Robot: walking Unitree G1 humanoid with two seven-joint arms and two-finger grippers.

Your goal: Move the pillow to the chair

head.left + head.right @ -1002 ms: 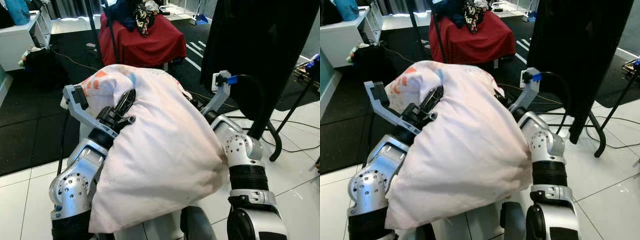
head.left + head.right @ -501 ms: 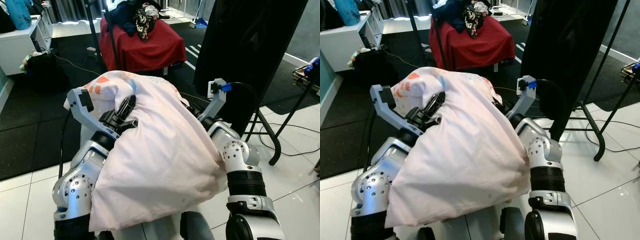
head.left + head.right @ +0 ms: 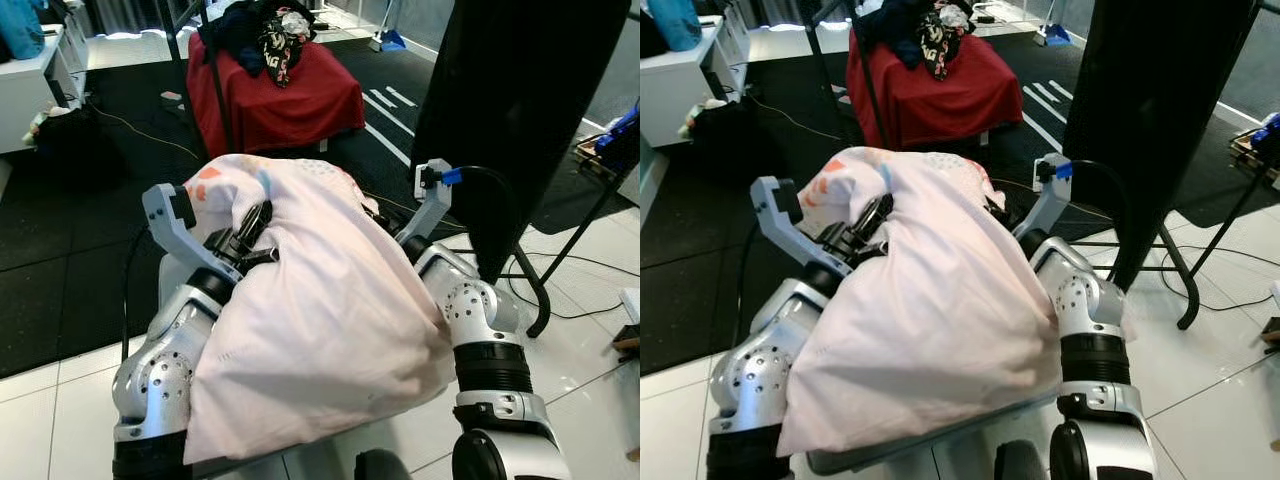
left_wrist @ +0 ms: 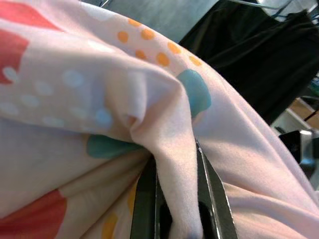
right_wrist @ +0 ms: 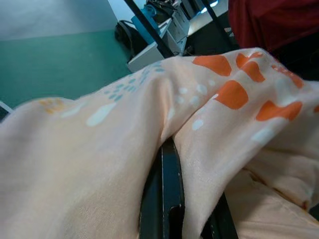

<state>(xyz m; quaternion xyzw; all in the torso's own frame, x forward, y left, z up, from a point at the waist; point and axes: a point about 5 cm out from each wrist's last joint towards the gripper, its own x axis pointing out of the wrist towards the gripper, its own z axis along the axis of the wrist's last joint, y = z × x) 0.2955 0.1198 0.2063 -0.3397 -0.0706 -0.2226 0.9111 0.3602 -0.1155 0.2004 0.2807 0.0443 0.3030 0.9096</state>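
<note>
From where I stand, the left hand [image 4: 172, 219] has its two black fingers [image 4: 144, 199] pinched tight on a fold of the pillow [image 3: 320, 320], up near the spotted end of the pale pink case. The pillow hangs between both silver forearms, drooping toward the robot's body below the hands. Over the last second the grip and the drape look the same; what has shifted is the room around them. The red-draped piece of furniture, heaped with dark clothes, now sits a little more squarely beyond the left hand, which I take to mean the robot is walking and turning with its load, not moving the pillow in its arms. On the far side the right hand [image 5: 169, 199] is likewise clamped on a fold of the fabric, with the tall black panel [image 3: 520, 110] standing just beyond it. The grey chair is right under the pillow, below both hands.
</note>
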